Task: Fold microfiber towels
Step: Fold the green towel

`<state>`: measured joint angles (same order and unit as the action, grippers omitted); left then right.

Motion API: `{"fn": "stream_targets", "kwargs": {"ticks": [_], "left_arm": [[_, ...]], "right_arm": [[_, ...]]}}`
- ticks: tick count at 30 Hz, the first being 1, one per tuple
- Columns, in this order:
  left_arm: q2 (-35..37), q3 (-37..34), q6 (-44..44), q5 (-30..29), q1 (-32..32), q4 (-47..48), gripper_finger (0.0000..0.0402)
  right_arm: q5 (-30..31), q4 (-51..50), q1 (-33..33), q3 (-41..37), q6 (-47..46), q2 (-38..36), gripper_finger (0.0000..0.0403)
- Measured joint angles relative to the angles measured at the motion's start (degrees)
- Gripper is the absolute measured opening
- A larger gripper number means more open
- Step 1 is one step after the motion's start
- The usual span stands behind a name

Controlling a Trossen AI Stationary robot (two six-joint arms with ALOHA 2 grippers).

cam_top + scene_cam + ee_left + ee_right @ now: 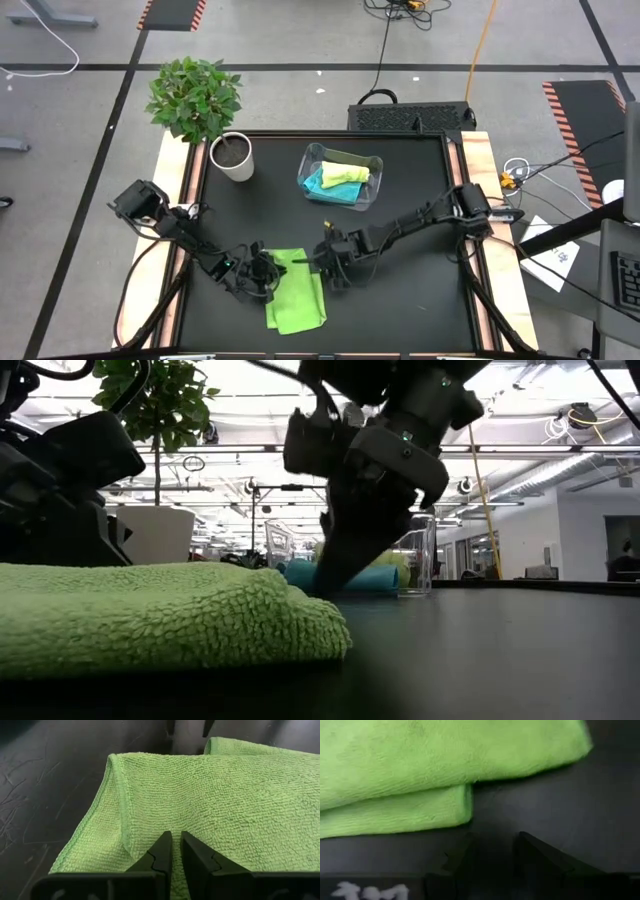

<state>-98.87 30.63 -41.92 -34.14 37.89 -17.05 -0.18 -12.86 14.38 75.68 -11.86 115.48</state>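
My left gripper is over the bright green towel on the counter; my right gripper, parted and empty, sits just beside it (I'd square the edges before pressing flat).

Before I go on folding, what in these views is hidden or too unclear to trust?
- Green towel: in the high view both end effectors, left and right, cover its top corners.
- Same towel, low view: cut off by the picture's left edge; only its near fold shows.
- Clear bin: how the turquoise towel and yellow-green towel are folded is too small to tell; in the low view the right arm blocks them.
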Motion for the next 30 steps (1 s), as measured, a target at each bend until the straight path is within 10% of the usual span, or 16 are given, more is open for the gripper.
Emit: {"fn": "stream_targets", "kwargs": {"ticks": [11,21,30], "left_arm": [[-0.09,-0.07,3.38,-1.50,-0.02,0.36,0.0042],[-0.15,-0.11,4.33,-2.12,0.07,-0.04,0.0042],[-0.17,-0.17,5.83,-3.15,0.07,-0.79,0.0042]], "right_arm": [[-20.71,7.83,-0.89,0.02,-9.74,-0.04,0.0147],[-19.95,14.93,-4.77,-9.20,-19.48,-0.39,0.0146],[-25.32,41.86,-6.68,-18.32,-32.66,-0.22,0.0146]]}}
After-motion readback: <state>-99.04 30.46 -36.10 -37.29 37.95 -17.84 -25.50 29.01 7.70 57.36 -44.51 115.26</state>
